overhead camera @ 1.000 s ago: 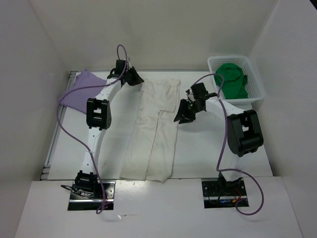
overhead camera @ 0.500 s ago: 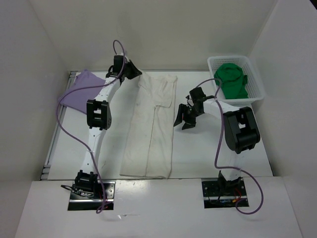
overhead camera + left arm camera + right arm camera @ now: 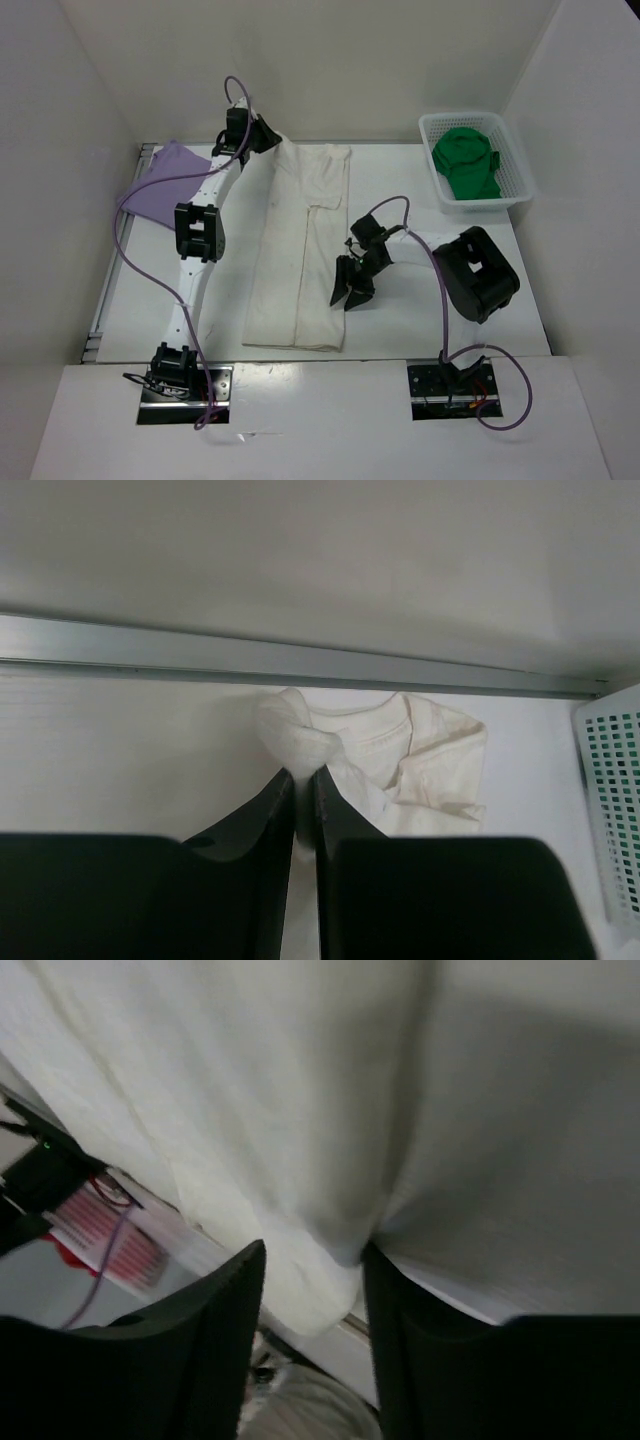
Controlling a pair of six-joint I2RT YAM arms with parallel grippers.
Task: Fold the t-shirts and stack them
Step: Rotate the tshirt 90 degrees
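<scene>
- The step in hand, as I judge it, is folding the cream shirt (image 3: 300, 250). It lies as a long narrow strip down the middle of the table (image 3: 420, 325), its sides already turned in.
- My left gripper (image 3: 262, 140) is at the strip's far left corner. Its jaws are nearly closed, pinching a bunch of cloth beside the collar.
- My right gripper (image 3: 343, 298) hangs at the strip's right edge, toward the near end. Its jaws are spread wide and hold nothing, and the cloth edge lies under the gap.
- Next, I reckon, the right jaws must drop and close on that edge, catching every layer, so the strip can be folded across its length.
- The purple shirt (image 3: 160, 190) lies at the table's far left, apart from the cream one.
- The white mesh basket (image 3: 482, 204) at the far right holds the green shirt (image 3: 468, 165), crumpled and not yet folded.
</scene>
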